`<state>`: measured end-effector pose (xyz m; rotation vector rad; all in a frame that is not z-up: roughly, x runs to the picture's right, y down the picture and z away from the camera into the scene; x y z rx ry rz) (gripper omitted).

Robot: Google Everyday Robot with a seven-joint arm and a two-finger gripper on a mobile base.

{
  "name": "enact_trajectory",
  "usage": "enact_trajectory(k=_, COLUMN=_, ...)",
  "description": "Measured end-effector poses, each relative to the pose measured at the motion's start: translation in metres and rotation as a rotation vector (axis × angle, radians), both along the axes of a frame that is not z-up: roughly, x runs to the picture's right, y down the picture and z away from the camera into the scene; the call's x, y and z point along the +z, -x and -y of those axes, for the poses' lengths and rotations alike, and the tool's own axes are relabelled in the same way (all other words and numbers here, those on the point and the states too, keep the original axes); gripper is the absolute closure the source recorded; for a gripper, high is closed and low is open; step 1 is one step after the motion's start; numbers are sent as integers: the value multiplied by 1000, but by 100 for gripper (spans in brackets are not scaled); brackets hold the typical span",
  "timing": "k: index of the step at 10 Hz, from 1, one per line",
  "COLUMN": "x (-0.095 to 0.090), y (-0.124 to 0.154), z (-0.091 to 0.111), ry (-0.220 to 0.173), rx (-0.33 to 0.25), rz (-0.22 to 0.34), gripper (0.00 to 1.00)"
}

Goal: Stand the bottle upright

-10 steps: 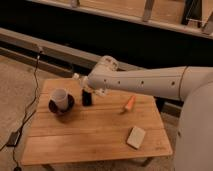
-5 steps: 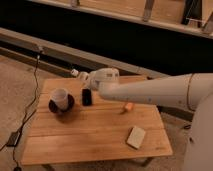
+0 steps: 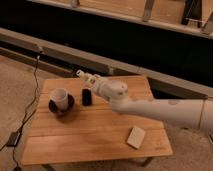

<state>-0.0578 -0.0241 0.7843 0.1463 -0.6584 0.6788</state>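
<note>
Camera view: wooden table [image 3: 100, 135], with my white arm [image 3: 160, 107] reaching across it from the right. White mug [image 3: 60, 96] on dark saucer [image 3: 53, 106], left; pale block [image 3: 135, 136], front right. My gripper [image 3: 87, 97] hangs well above the table, right of the mug; apart or together, I cannot tell. Small black object stands toward the table's far edge.
</note>
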Motion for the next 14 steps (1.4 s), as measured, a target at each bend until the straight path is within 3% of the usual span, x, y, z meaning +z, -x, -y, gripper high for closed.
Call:
enact_trajectory(k=6, x=-1, y=-25, z=-11, ry=-105, rx=142, rz=148, gripper=100)
enact_trajectory(k=14, x=28, y=-23, z=-31, ry=-115, rx=239, rz=219, gripper=100)
